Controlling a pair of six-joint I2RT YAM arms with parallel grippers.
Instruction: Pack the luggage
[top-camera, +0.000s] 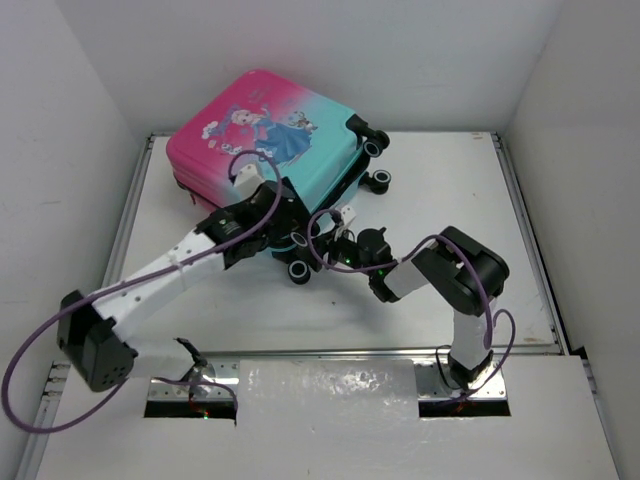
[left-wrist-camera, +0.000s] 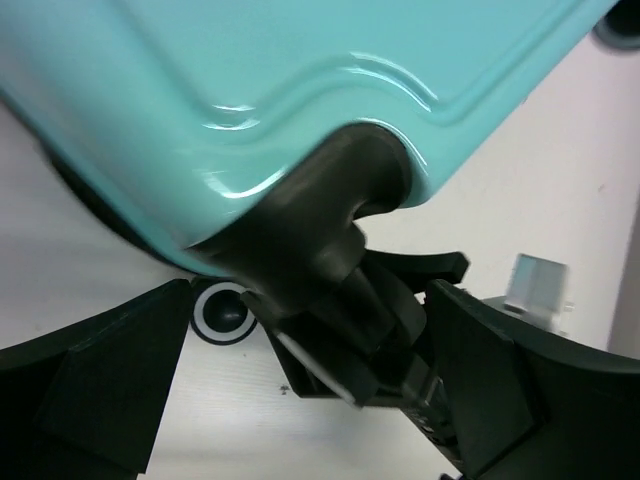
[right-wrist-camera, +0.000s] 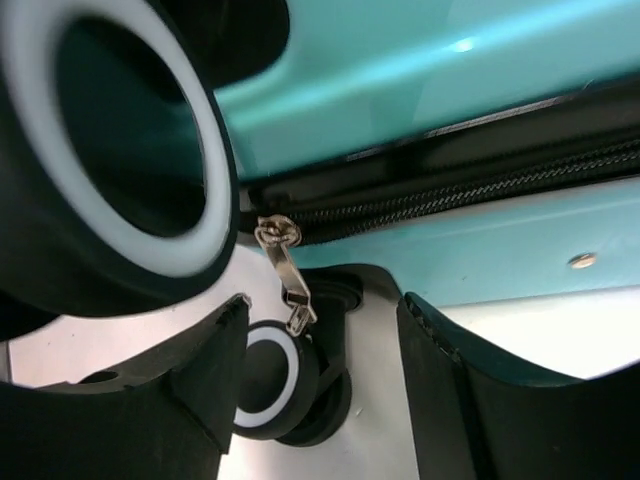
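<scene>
The luggage (top-camera: 265, 125) lies shut on the table at the back left, pink fading to teal with a princess print. My left gripper (top-camera: 285, 228) is at its near teal corner. In the left wrist view it (left-wrist-camera: 310, 335) stands open, and a black wheel mount (left-wrist-camera: 335, 250) under the teal shell (left-wrist-camera: 300, 80) fills the gap. My right gripper (top-camera: 340, 243) reaches in from the right, by the near wheels. In the right wrist view it (right-wrist-camera: 322, 320) is open below the black zipper (right-wrist-camera: 450, 200). A silver zipper pull (right-wrist-camera: 288, 272) hangs between the fingers, touching neither.
Black wheels with white rings stick out of the case's right end (top-camera: 376, 146) and near corner (top-camera: 300, 270). One wheel (right-wrist-camera: 100, 150) looms close at the right wrist camera's upper left, another (right-wrist-camera: 270, 385) sits below the pull. White walls enclose the table on three sides.
</scene>
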